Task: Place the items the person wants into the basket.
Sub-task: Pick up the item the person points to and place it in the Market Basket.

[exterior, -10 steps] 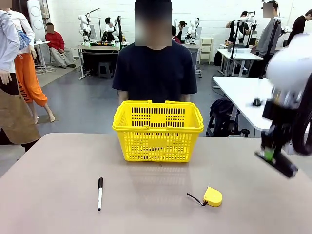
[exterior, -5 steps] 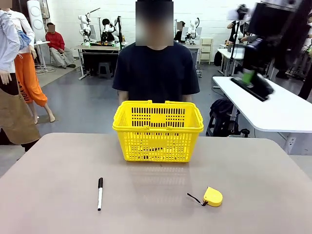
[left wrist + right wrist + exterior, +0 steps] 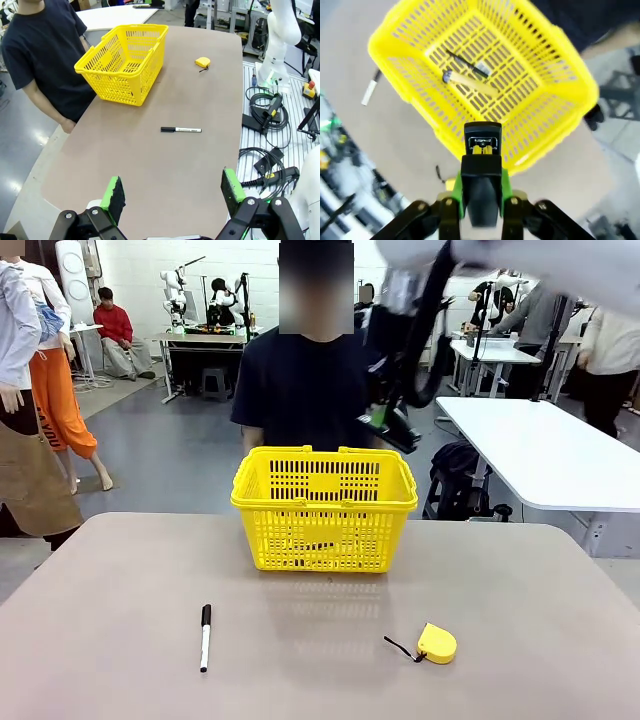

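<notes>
My right gripper (image 3: 481,165) was clamped on the black stapler (image 3: 482,172), hovering above the yellow basket (image 3: 560,65), whose floor held the utility knife (image 3: 470,82) and pen (image 3: 465,64). My left gripper (image 3: 172,192) stood wide and empty, the basket (image 3: 122,62) at eleven o'clock beside the person (image 3: 42,50).

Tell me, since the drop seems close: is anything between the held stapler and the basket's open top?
Nothing visible. The right end effector holds the black stapler above the yellow basket; the open top below holds only a utility knife and pen lying on its floor.
</notes>
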Robot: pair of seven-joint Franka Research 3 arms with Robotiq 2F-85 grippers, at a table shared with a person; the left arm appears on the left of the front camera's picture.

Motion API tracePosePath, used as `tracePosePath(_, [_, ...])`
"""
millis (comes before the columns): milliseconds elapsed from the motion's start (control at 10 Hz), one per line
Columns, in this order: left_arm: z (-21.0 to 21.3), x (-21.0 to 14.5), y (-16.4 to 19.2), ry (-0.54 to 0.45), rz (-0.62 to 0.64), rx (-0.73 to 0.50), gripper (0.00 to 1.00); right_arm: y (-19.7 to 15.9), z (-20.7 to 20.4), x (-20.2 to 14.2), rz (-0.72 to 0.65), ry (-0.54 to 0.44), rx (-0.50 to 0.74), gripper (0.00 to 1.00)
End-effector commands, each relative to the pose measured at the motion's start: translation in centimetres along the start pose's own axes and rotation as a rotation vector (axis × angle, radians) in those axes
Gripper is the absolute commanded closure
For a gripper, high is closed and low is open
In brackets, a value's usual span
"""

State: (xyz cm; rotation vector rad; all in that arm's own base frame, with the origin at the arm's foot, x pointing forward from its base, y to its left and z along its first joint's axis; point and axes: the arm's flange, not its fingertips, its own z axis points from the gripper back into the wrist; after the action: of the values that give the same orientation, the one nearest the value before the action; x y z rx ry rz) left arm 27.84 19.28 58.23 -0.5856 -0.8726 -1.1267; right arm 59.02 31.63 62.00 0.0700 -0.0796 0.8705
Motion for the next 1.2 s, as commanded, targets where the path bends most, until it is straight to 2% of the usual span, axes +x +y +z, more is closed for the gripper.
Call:
tracePosePath(0, [0.2,-0.1,0.0,-0.016,-0.023,-0.001,0.00,-2.3,0.2,6.5,0.007,0.093,0.016,0.81])
tracePosePath(300, [0.2,-0.1,0.0,-0.016,-0.023,-0.001,0.00,-3.1,-4.6,8.9,0.074,0.168,0.092,0.81])
tracePosePath(600, [0.2,-0.1,0.0,-0.016,-0.023,-0.001,0.00,-2.6,-9.2,9.0,0.149,0.217,0.132,0.81])
tracePosePath(1100, [0.2,-0.1,0.0,-0.016,-0.023,-0.001,0.00,-1.5,-11.6,9.0,0.229,0.096,0.114,0.81])
